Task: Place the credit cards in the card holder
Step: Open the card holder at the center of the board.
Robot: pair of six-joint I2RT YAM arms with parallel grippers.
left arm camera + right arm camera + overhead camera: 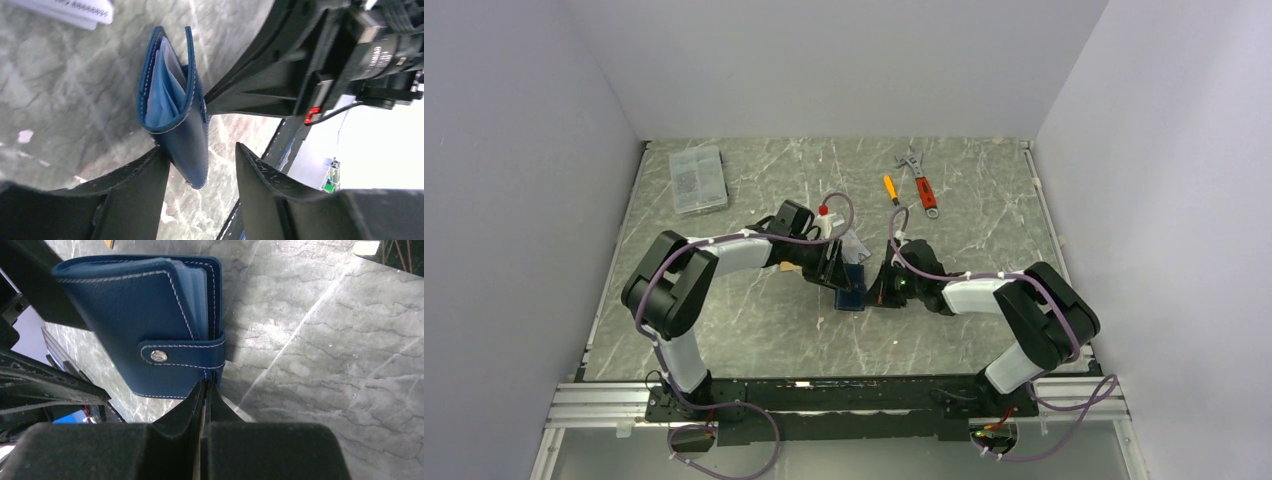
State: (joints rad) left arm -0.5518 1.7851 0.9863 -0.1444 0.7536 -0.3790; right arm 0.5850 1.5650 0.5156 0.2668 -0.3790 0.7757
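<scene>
Your card holder (194, 142) stands half-open, pale blue sleeves (160, 95) inside; right gripper (206, 390) pinches its edge, left gripper (200, 149) straddles it, unclenched.

From above, my arms (744, 250) hide part of the card holder (852, 297). In my left wrist view, a white thing (75, 10) at 11 o'clock is cut off by the edge, and its print is too blurry to read. In my right wrist view, an orange bit (108, 243) at 11 o'clock is cut off too. What lies in the clear box (698, 179) is too small to tell.
</scene>
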